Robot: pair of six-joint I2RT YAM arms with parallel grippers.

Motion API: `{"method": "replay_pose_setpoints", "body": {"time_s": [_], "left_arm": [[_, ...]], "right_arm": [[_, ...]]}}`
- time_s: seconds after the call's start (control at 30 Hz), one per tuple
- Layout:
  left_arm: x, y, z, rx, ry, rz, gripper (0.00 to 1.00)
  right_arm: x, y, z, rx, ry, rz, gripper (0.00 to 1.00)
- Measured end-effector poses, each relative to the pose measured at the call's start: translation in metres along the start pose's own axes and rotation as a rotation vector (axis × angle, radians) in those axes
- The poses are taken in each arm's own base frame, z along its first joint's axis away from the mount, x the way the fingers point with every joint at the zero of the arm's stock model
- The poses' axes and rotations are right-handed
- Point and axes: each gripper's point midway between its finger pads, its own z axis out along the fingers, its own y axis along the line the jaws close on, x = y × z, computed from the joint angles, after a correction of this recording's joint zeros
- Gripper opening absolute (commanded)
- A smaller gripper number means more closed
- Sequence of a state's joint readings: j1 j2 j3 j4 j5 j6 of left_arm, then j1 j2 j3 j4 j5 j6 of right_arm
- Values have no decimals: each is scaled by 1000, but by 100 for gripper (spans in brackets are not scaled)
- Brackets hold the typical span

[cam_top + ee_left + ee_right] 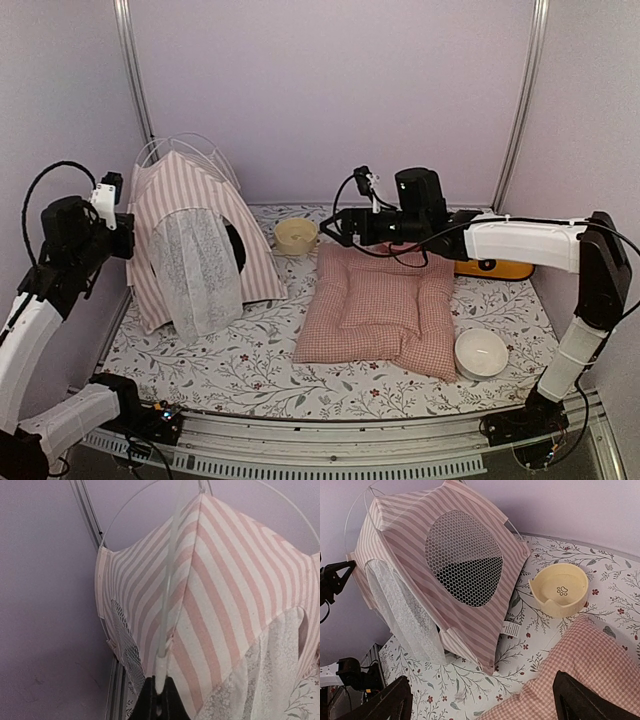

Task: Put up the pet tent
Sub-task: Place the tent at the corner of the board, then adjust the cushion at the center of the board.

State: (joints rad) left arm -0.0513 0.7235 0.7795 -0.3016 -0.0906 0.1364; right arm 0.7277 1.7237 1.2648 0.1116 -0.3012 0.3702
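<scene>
Plainly upright pet tent (205,195), door (200,265) nearward; left hand (159,695) tight on its pole (167,605), right hand (328,228) wide, empty.

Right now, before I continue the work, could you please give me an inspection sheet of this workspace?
Surface: floral-print table cover, lying flat.
Job's things: pet tent standing at the back left, sheer curtain hanging over the door, mesh window facing the right arm.
Clutter: pink checked cushion mid-table; cream paw-print bowl near the tent; white bowl front right; orange object behind the right arm.
Grippers: left gripper shut on a thin white tent pole; right gripper open, empty, above the cushion edge.
Cables: black cable loop over the left arm; black wrist cables on the right.
Surroundings: lilac walls, metal frame posts.
</scene>
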Motion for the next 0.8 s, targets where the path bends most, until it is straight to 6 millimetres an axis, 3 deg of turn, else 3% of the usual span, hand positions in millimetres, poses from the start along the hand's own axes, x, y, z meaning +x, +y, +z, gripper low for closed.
{"method": "replay_pose_setpoints", "body": {"time_s": [0.1,0.13,0.23,0.33,0.6,0.8], "left_arm": [[0,-1,-1,5,-7,1,45],[0,-1,-1,7,-10,-4,55],[-6,-1,-3,9,-36,-36,68],[-18,3,-6,0,-54,-72,96],[-83,15,-35,1,-185,-149,99],[-110,2,-49,101,-249,-188,99]], "right_arm": [[3,-4,0,7,7,5,99],[4,-6,-1,10,8,7,99],[6,-9,-1,17,13,11,99],[11,-13,-1,25,24,15,99],[31,-28,-5,80,63,33,99],[27,-35,-17,133,40,34,99]]}}
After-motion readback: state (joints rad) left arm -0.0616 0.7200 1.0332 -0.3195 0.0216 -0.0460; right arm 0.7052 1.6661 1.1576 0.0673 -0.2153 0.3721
